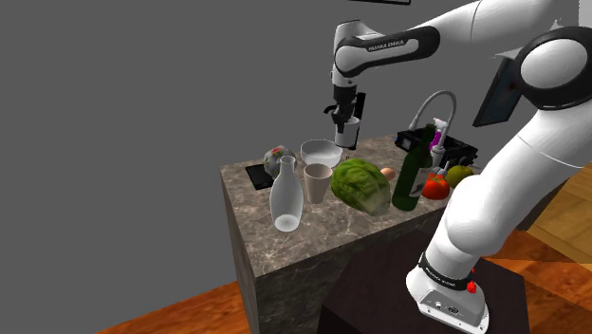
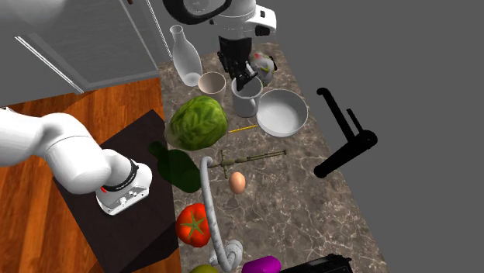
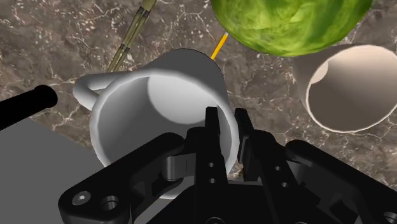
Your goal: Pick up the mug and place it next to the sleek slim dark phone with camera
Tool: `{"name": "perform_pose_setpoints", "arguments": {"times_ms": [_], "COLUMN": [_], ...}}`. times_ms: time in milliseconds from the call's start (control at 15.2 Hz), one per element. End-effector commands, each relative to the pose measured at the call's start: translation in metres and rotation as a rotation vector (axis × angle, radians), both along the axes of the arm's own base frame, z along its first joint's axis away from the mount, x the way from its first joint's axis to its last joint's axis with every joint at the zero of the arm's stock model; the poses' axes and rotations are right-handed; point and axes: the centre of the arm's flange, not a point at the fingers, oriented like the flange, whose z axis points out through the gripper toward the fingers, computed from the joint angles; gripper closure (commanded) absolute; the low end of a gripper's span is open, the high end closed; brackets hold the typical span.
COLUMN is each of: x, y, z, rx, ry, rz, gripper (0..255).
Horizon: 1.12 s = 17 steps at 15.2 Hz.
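Observation:
My black gripper (image 1: pixel 345 116) is shut on the rim of a white mug (image 1: pixel 350 132), which hangs a little above the marble counter (image 1: pixel 313 228) behind a white bowl (image 1: pixel 321 152). In the wrist view one finger is inside the mug (image 3: pixel 153 108) and the other outside, clasping its wall, with the handle on the mug's left side. In the second exterior view the mug (image 2: pixel 247 93) hangs under the gripper (image 2: pixel 237 71) between a beige cup and the bowl. A slim dark phone (image 1: pixel 258 175) lies flat near the counter's far-left corner in the shoulder view.
On the counter stand a beige cup (image 1: pixel 317 182), a clear glass bottle (image 1: pixel 286 194), a green cabbage (image 1: pixel 361 185), a dark green bottle (image 1: pixel 410 176), a tomato (image 1: pixel 434 186) and an egg (image 1: pixel 387 173). A faucet (image 1: pixel 432 106) arches at the back right.

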Motion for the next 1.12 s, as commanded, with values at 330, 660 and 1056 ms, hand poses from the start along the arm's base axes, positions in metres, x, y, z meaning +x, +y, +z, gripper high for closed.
{"name": "perform_pose_setpoints", "arguments": {"times_ms": [330,660,1056], "x": [0.049,0.084,0.127], "y": [0.077,0.133,0.2], "z": [0.001,0.001,0.001], "rx": [0.0,0.0,0.0], "ry": [-0.001,-0.001,-0.001], "rz": [-0.001,-0.001,-0.001], "gripper": [255,255,255]}}
